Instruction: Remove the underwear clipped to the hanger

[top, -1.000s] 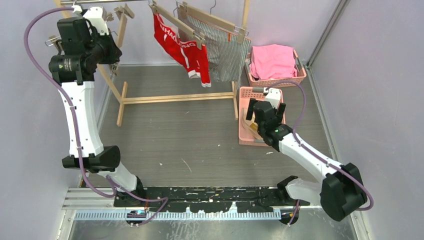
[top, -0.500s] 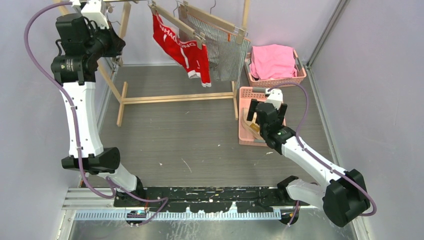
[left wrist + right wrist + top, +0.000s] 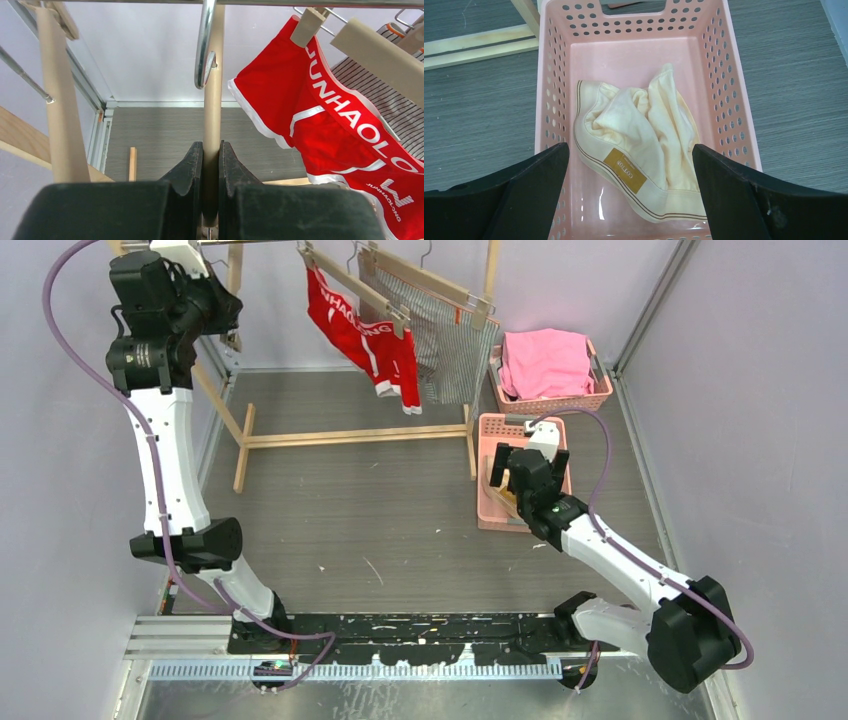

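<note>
over the last second the left gripper (image 3: pixel 210 165) rises toward the rail (image 3: pixel 300 2), its fingers clamped tight on the bar of a bare hanger (image 3: pixel 212 95). the right gripper (image 3: pixel 629 150) shifts slightly above the basket (image 3: pixel 551 100), fingers spread wide and holding nothing. judgement: one piece is done and its hanger is being parked. the cream piece (image 3: pixel 639 135) lies crumpled in the basket, label up. the red piece (image 3: pixel 320 115) and the striped piece (image 3: pixel 445 340) hang clipped by the rail, not yet removed.

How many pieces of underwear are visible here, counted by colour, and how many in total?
Cream underwear: 1
Red underwear: 1
Striped underwear: 1
Total: 3
</note>
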Available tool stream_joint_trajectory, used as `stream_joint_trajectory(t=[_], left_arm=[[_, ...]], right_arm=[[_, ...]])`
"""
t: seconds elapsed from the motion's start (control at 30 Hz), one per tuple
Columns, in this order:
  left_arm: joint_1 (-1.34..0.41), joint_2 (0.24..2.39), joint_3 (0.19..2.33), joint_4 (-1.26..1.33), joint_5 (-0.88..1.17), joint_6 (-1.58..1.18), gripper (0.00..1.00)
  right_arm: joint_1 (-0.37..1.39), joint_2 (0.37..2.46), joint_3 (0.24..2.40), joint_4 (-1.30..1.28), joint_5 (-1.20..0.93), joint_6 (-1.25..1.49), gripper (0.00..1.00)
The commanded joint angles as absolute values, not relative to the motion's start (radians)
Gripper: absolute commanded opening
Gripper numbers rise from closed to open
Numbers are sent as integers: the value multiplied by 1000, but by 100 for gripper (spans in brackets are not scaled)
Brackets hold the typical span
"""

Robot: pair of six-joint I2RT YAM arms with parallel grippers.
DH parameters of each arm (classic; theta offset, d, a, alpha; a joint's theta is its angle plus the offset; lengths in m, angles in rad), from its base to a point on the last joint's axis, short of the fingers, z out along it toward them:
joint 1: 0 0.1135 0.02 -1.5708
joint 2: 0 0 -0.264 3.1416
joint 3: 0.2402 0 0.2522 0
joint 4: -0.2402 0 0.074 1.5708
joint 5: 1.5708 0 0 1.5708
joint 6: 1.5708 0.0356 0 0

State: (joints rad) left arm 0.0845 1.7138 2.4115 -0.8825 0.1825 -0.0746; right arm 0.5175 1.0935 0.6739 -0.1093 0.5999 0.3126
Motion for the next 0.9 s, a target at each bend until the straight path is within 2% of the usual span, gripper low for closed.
stream_joint_trajectory(t=[0.0,0.37,0.53,0.57,0.73,0.77,0.87], left_arm=[[100,1704,2420,-780,170,-92,0],[116,1777,2478,-804,170,-91,0],[117,1781,2437,-821,206,-89,0],[117,1775,2426,-821,207,-89,5],[116,1694,2339,-774,190,-88,47],[116,1673,2325,-761,187,-89,50],[116,1621,2332,-756,180,-88,51]], right_arm=[[525,1080,678,-74,604,305,100],[552,1092,661,-56,586,309,100],[569,1097,664,-43,582,305,100],[574,1099,664,-40,581,304,100],[605,1108,656,-29,595,298,100],[612,1108,656,-30,600,298,100],[630,1108,660,-29,617,291,100]])
